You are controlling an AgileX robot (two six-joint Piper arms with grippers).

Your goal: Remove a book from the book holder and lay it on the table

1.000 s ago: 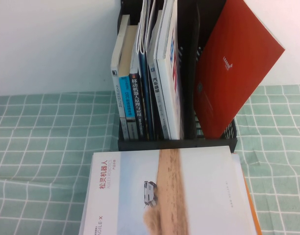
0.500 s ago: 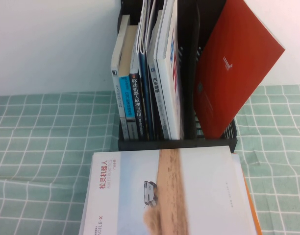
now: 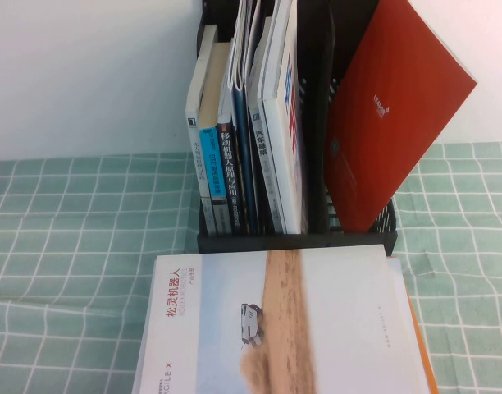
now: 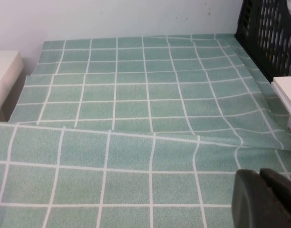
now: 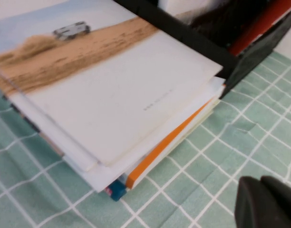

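My left gripper (image 4: 266, 199) shows only as a dark corner cut off at the frame's edge, and my right gripper (image 5: 266, 202) likewise. The book holder (image 3: 296, 242) loses its top to the high view's border. The stack of books (image 3: 284, 328) runs off the lower edge.
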